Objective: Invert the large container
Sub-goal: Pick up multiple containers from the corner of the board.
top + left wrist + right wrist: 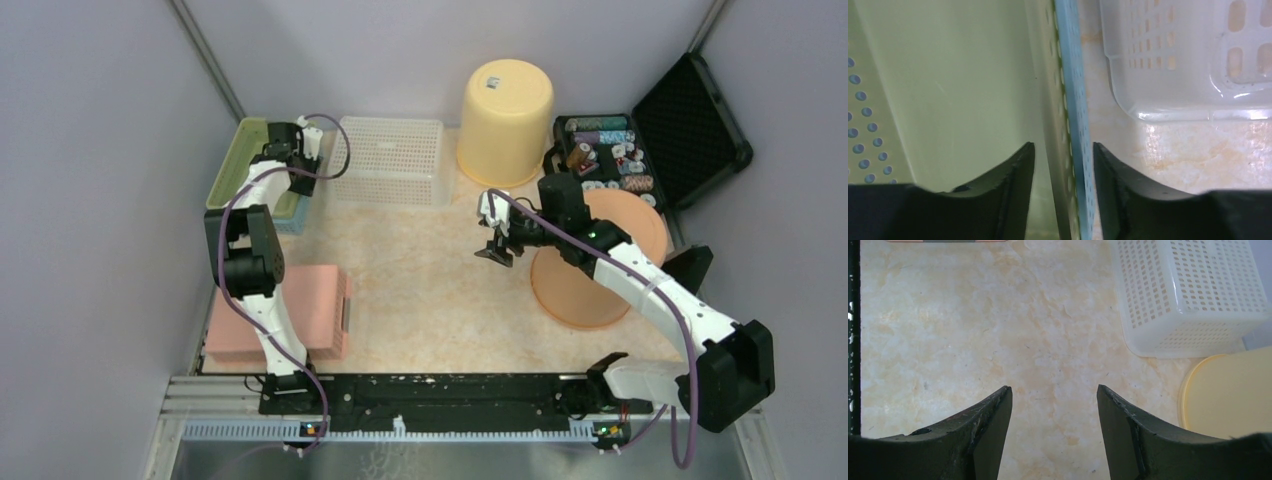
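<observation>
Item: large green container (pixel 228 165), far left of table (pixel 420 290), stacked in blue tray (pixel 1075 100). My left claw (pixel 1063 147) straddles both walls, placed to tip them over; I cannot tell if it grips. Right claw (pixel 1053 387): apart, empty, mid-table.

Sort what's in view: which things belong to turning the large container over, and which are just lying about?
Job: green container, apparently the large one; left hand, fingers either side of its wall.
Lying about: blue container against it, white basket, yellow bucket, orange bucket, pink box, black case, right hand, open and empty.
</observation>
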